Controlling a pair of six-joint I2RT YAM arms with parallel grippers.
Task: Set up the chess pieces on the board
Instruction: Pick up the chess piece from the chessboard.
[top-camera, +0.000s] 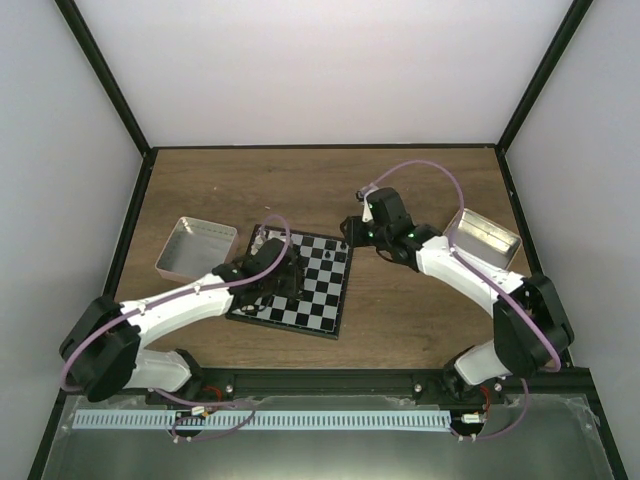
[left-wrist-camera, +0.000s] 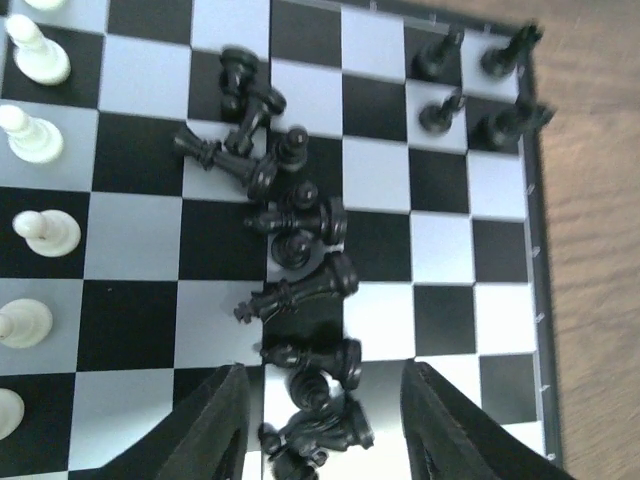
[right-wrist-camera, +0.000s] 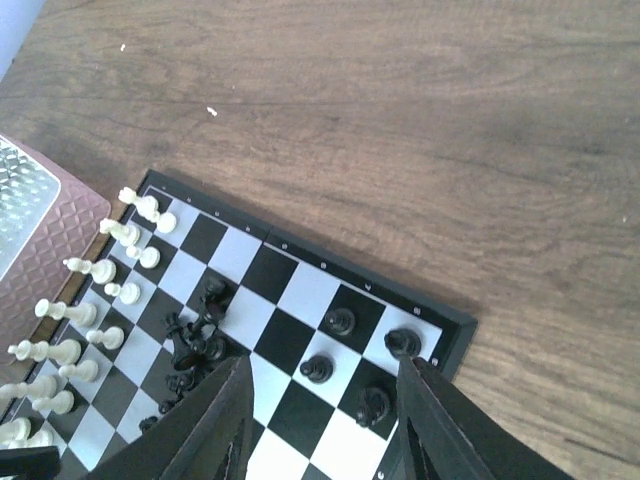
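Your left gripper (left-wrist-camera: 328, 435) sits closest to its own lens. Its two fingers (left-wrist-camera: 215, 430) are spread apart on either side of the near end of a heap of toppled black pieces (left-wrist-camera: 290, 215), and you can see a gap beside the heap, so nothing is clamped. That heap lies in a line down the middle of the board (left-wrist-camera: 140, 320). You have four standing black pieces (left-wrist-camera: 440, 55) in a two-by-two block at one corner. White pieces (left-wrist-camera: 40, 140) stand upright in a column along the opposite edge. Your right gripper (right-wrist-camera: 325, 430) hangs above the board's corner region with its fingers (right-wrist-camera: 220, 420) wide apart and nothing between them. Below it you see the same four upright black pieces, the heap, and two rows of white pieces along the far side. From above, the board rests on the wooden table (top-camera: 420, 320). A pinkish tin (top-camera: 195, 248) sits just beside its left edge, and a yellow-tan tin (top-camera: 485, 238) lies well apart to the right.
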